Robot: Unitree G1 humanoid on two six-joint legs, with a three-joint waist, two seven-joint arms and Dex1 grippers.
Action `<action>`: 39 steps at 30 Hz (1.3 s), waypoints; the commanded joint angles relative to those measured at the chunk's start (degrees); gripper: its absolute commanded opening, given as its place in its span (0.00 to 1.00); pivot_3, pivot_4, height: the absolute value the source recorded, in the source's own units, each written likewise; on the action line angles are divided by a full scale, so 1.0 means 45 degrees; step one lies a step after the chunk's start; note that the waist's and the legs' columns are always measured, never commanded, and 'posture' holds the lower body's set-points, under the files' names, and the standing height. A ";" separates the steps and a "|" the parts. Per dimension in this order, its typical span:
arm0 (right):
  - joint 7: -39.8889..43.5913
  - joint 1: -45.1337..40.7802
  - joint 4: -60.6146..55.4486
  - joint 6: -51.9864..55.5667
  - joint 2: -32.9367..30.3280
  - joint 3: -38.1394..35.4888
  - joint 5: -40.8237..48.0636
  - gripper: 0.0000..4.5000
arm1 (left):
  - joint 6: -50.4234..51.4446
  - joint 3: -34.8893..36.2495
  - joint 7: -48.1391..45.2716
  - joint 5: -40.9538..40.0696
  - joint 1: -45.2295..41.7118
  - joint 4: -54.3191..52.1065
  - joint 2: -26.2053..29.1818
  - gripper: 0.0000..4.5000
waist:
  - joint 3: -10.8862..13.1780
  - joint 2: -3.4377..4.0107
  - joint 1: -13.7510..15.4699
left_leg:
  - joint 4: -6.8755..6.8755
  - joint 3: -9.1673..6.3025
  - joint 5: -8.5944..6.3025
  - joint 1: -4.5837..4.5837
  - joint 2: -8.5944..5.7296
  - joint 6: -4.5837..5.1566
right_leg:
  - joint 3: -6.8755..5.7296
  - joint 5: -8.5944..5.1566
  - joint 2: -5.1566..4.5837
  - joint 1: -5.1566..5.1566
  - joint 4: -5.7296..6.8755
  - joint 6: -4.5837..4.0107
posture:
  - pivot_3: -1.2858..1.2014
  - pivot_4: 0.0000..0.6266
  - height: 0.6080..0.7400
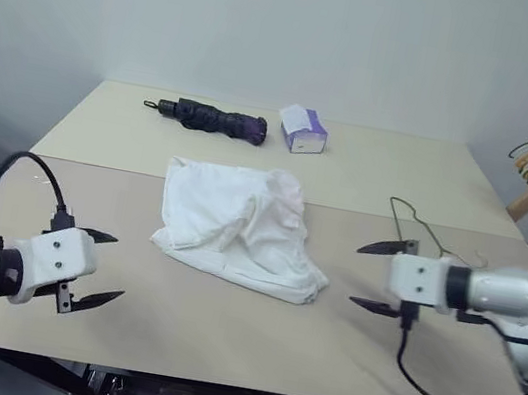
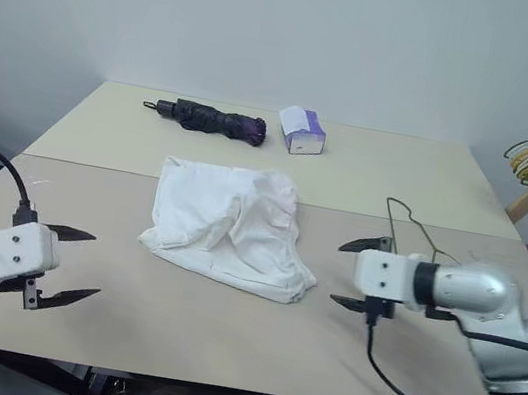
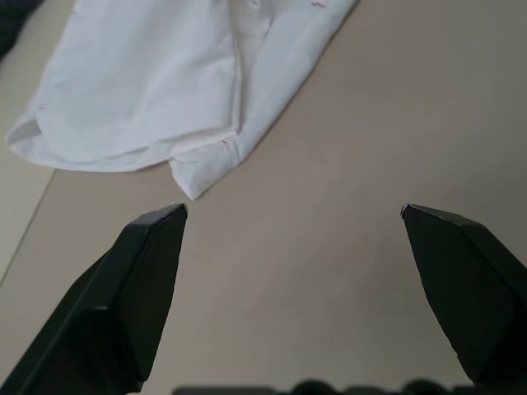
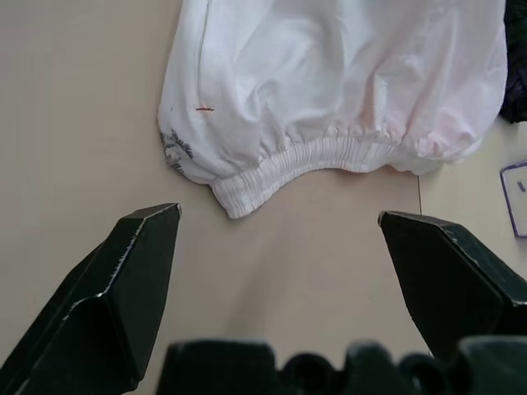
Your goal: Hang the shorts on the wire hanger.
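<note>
Shorts waistband faces right pincer.

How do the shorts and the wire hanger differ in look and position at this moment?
The shorts are a crumpled white cloth heap mid-table; the wire hanger is a thin bare metal outline lying toward the right edge. The shorts sit between both open pincers, while the hanger lies just behind the right pincer. Both rest on the table, unheld and apart.

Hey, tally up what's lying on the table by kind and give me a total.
Shorts: 1
Wire hanger: 1
Folded umbrella: 1
Tissue box: 1
Total: 4
</note>
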 commanded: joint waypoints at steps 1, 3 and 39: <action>-0.0749 -0.0587 0.0429 -0.0834 0.0580 0.0928 -0.1369 1.00 | -0.0261 -0.0175 -0.0274 0.0421 -0.0074 0.0273 0.0573 1.00 | 0.0001 0.0001 -0.0074 | 0.0001 0.0004 0.0000 -0.0001 0.0000 0.0000 | 0.0003 -0.0002 0.0000 -0.0001 -0.0001 0.0003 | 0.57 0.00 1.00; -0.1291 -0.0940 0.1135 -0.1427 0.1090 0.1616 -0.2306 1.00 | -0.0343 -0.0317 -0.0370 0.0730 0.0070 0.0460 0.0799 1.00 | 0.0001 0.0001 -0.0172 | 0.0000 0.0007 0.0000 -0.0006 -0.0002 0.0000 | 0.0004 0.0000 0.0000 -0.0002 -0.0005 0.0001 | 0.57 0.00 1.00; -0.3272 -0.2351 0.5172 -0.4008 0.2634 0.3391 -0.5107 0.01 | -0.3146 -0.4410 0.2600 0.2335 -0.5672 0.8024 -0.3054 1.00 | -0.0024 -0.0009 -0.0361 | -0.0015 0.0025 0.0004 0.0053 -0.0003 -0.0006 | 0.0026 0.0059 0.0009 0.0032 0.0021 0.0041 | 0.57 0.00 1.00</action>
